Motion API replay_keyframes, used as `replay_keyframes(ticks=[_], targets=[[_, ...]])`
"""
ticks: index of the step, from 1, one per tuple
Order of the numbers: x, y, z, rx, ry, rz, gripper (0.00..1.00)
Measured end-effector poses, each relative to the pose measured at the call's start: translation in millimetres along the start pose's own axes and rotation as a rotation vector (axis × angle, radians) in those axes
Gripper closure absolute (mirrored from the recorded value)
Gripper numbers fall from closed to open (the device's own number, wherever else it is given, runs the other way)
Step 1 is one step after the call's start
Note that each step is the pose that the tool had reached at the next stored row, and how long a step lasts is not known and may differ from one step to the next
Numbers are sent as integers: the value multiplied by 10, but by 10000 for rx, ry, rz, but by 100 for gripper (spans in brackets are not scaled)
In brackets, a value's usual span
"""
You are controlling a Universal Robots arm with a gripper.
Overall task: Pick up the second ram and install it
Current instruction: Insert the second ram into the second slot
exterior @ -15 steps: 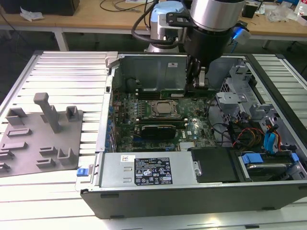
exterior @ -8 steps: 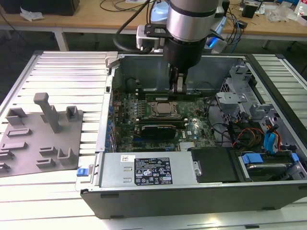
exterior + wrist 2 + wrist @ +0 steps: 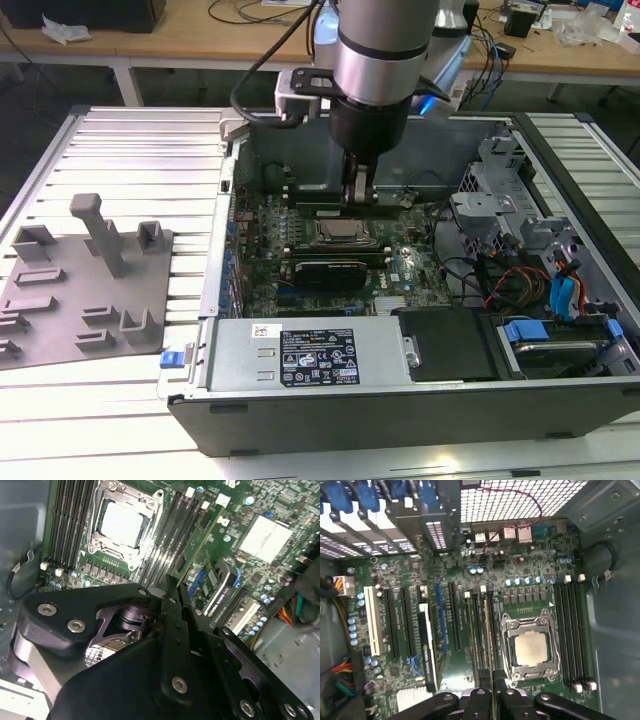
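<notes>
Gripper point(image 3: 492, 702) clenched on the second ram point(image 3: 488, 640), low inside the open computer case point(image 3: 400, 430).
In both wrist views the two black fingers point(image 3: 174, 630) stand almost together, and the stick is pinched between them near its middle. The ram is seen on its edge: a very thin, straight strip, green with a pale yellowish line, running away from the fingertips. It lies along the long black memory sockets point(image 3: 476, 630), just beside the processor point(image 3: 531, 650) in its metal frame. I cannot tell whether it already sits in a socket or is just above it. In the exterior view the arm stands upright over the board, and the grey fixture plate point(image 3: 80, 290) lies well apart, outside the case, on the exterior view's left.
</notes>
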State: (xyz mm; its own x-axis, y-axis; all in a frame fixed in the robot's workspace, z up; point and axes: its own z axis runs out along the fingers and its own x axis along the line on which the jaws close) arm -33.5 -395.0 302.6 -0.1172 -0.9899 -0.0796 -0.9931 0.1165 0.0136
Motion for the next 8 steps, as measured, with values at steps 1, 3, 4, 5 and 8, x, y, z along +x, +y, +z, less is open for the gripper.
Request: replay_keyframes(ticks=[1, 3, 4, 5, 8], targets=[[-33, 18, 30, 5, 48, -2, 86], [-104, 39, 63, 14, 134, -23, 86], [-146, 49, 88, 17, 187, -64, 86], [-156, 52, 113, 9, 207, -206, 86], [-169, 54, 162, -1, 270, -422, 86]])
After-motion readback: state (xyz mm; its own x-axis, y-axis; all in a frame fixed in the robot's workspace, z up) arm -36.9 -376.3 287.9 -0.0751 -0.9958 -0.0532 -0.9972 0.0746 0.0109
